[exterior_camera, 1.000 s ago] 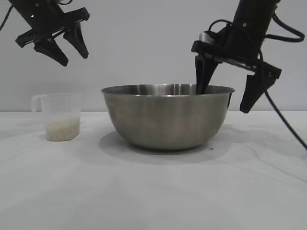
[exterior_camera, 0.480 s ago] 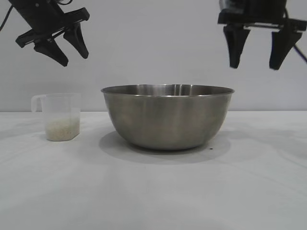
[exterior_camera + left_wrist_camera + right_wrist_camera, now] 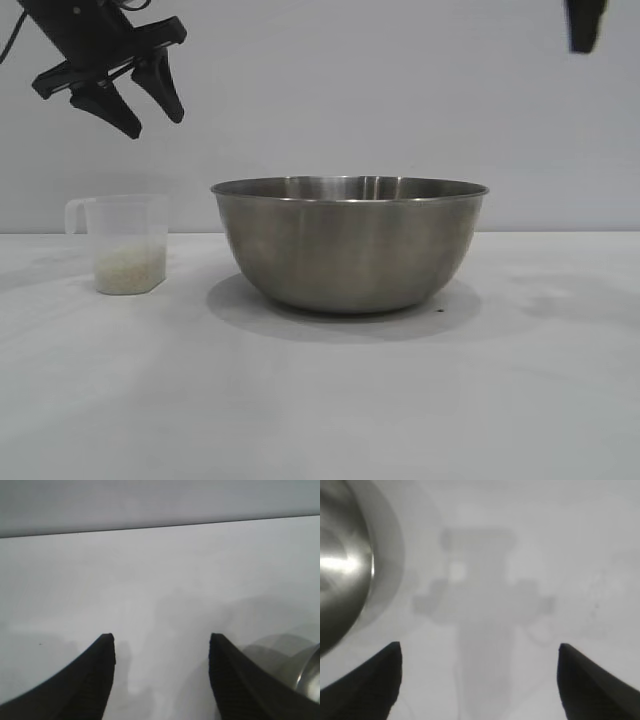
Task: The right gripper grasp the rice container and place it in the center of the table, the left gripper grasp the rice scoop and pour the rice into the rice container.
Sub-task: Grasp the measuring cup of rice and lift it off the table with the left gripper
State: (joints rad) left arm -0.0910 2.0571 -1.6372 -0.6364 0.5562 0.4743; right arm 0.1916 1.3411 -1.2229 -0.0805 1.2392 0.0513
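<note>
The rice container (image 3: 350, 245), a large steel bowl, stands at the middle of the table (image 3: 320, 410). The rice scoop (image 3: 128, 240), a translucent cup with its loop handle on the left, stands upright left of the bowl and holds the rice (image 3: 130, 268) at its bottom. My left gripper (image 3: 155, 122) hangs open and empty high above the scoop; it also shows in the left wrist view (image 3: 161, 640). My right gripper (image 3: 479, 650) is open and empty, high above the table right of the bowl (image 3: 340, 570). Only one of its fingers (image 3: 583, 25) shows at the exterior view's top edge.
A plain grey wall stands behind the table. The right gripper's shadow lies on the bare white surface beside the bowl. A rounded shiny shape (image 3: 302, 672) shows at the edge of the left wrist view; it is the steel bowl.
My right gripper has let go of the bowl's right rim and risen up and to the right, almost out of the exterior view. The bowl, scoop and left gripper have not moved.
</note>
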